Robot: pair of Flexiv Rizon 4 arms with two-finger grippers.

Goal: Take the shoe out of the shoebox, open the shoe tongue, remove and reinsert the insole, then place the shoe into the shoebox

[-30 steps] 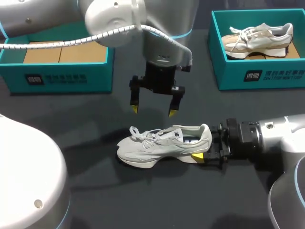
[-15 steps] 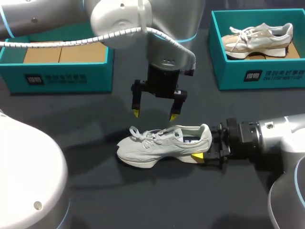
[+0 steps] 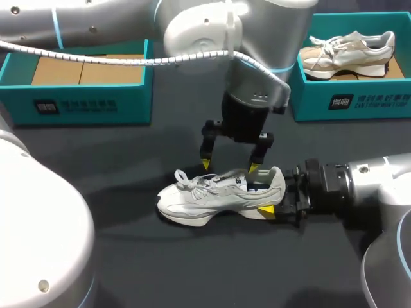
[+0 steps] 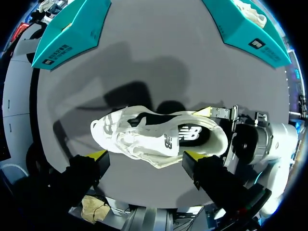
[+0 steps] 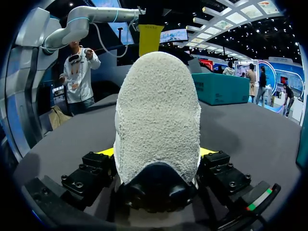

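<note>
Table [image 3: 128, 256]: dark, and it carries everything here.
Left arm [image 3: 212, 32]: it has moved to the right and come lower; it is now over the shoe.
Shoebox [image 3: 77, 102]: the teal one at the far left has no shoe in it and stands well apart from the shoe.
Shoe [image 3: 212, 196]: a pale grey sneaker that stands on the table with its toe to the left and has not shifted.
Right gripper [image 3: 277, 200]: it pinches the heel from both sides, as before.
Left gripper [image 3: 230, 167]: the fingers are spread, with the yellow tips now just above the collar and laces, seemingly not touching.
Meaning: the shoe is already out, and opening the tongue [image 3: 225, 181] is probably next.
</note>
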